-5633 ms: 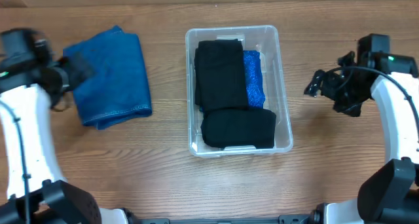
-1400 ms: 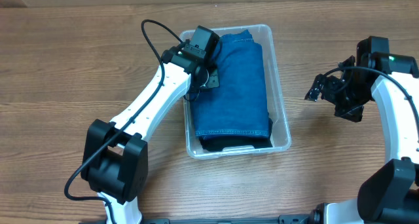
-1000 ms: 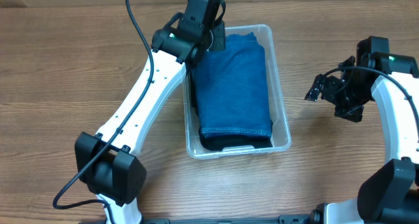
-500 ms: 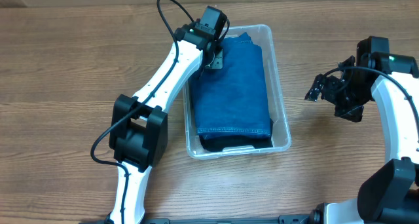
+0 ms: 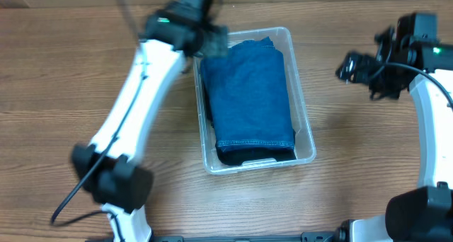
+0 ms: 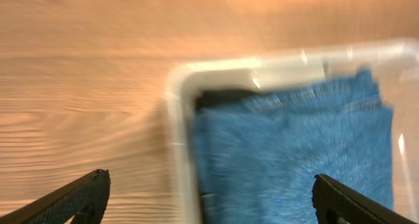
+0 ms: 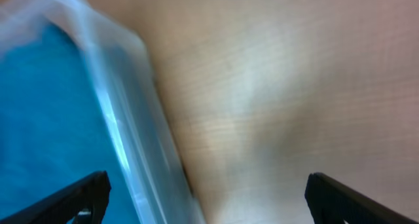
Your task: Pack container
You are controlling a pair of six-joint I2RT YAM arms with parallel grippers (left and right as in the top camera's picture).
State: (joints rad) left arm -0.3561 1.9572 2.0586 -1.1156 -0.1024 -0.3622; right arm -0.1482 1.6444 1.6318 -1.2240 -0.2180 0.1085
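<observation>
The clear plastic container (image 5: 304, 122) stands at the table's middle. A folded blue cloth (image 5: 248, 93) lies on top inside it, with black cloth (image 5: 248, 155) showing at the near end. My left gripper (image 5: 211, 42) is open and empty above the container's far left corner, blurred by motion. The left wrist view shows the container's corner (image 6: 180, 93), the blue cloth (image 6: 294, 152) and my open left fingers (image 6: 209, 198). My right gripper (image 5: 350, 66) is open and empty over bare table, right of the container. The right wrist view shows the container's wall (image 7: 124, 132), the blue cloth (image 7: 46, 119) and my open right fingers (image 7: 208, 198).
Bare wooden table (image 5: 71, 93) lies left and right of the container. The left arm (image 5: 134, 107) stretches diagonally across the left half of the table. The right arm (image 5: 432, 114) stands along the right edge.
The left gripper has pulled back from over the blue cloth to the container's far left corner. The right gripper has risen and shifted a little towards the far side.
</observation>
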